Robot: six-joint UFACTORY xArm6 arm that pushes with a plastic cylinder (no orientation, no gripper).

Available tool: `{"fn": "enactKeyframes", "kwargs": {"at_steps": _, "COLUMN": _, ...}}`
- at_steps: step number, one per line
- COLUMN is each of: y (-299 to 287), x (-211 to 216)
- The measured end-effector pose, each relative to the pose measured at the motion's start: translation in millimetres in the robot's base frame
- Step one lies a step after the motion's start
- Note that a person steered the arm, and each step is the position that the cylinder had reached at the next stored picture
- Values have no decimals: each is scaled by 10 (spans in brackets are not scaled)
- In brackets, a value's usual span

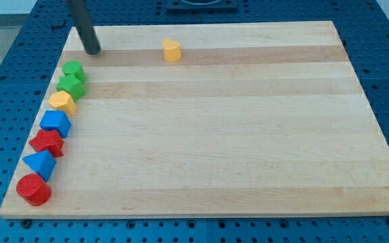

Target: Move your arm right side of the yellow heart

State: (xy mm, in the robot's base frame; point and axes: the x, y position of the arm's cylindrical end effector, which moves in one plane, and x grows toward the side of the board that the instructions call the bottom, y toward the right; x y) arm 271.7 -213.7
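The yellow heart (pixel 171 50) lies alone near the view's top, left of the board's middle. My tip (pixel 93 51) rests on the board at the upper left, well to the left of the yellow heart and just above the row of blocks. The rod rises up and to the left out of the view.
A row of blocks runs down the board's left edge: two green blocks (pixel 73 70) (pixel 71 86), a yellow block (pixel 63 102), a blue block (pixel 56 123), a red star-like block (pixel 47 142), a blue triangle (pixel 40 163), a red cylinder (pixel 33 190). The wooden board (pixel 248 135) lies on a blue perforated table.
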Motion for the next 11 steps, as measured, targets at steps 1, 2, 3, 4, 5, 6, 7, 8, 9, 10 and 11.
{"fn": "enactKeyframes", "kwargs": {"at_steps": 1, "y": 336, "x": 130}}
{"fn": "enactKeyframes", "kwargs": {"at_steps": 2, "y": 358, "x": 454}}
{"fn": "enactKeyframes", "kwargs": {"at_steps": 3, "y": 607, "x": 595}}
{"fn": "enactKeyframes", "kwargs": {"at_steps": 4, "y": 1010, "x": 723}}
{"fn": "enactKeyframes", "kwargs": {"at_steps": 5, "y": 1366, "x": 750}}
{"fn": "enactKeyframes", "kwargs": {"at_steps": 6, "y": 1584, "x": 715}}
{"fn": "enactKeyframes", "kwargs": {"at_steps": 7, "y": 1814, "x": 661}}
{"fn": "enactKeyframes", "kwargs": {"at_steps": 8, "y": 1918, "x": 529}}
{"fn": "enactKeyframes", "kwargs": {"at_steps": 9, "y": 1923, "x": 431}}
{"fn": "enactKeyframes", "kwargs": {"at_steps": 10, "y": 1923, "x": 312}}
{"fn": "enactKeyframes", "kwargs": {"at_steps": 11, "y": 1923, "x": 205}}
